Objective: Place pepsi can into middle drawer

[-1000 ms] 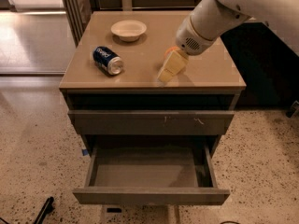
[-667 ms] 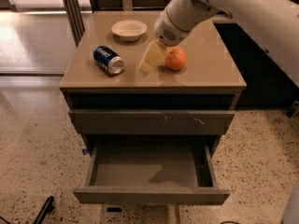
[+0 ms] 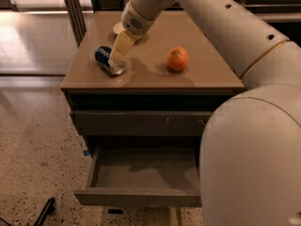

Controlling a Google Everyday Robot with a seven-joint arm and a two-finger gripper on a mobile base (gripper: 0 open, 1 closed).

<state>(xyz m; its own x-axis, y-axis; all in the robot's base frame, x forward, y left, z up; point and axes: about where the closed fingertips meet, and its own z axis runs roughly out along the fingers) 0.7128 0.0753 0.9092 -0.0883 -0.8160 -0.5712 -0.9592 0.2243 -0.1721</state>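
Gripper (image 3: 115,59) now over pepsi can (image 3: 102,54), left edge

The white robot arm's bulky rounded shell (image 3: 254,154) fills the lower right of the frame and is cut off by the right and bottom edges. It hides the right end of the wide grey-brown open middle drawer (image 3: 136,173) and the cabinet's right side. In the upper left, the pale yellow gripper (image 3: 115,55) sits in front of the small dark blue pepsi can (image 3: 101,54), covering its right part. Whether they touch cannot be told, and the can's lettering is too blurred to read. Behind the wrist, only a sliver of a pale shallow dish (image 3: 116,28) shows on the brown tabletop (image 3: 211,69). A thin black object (image 3: 45,208) at the lower left is cut off by the bottom edge.
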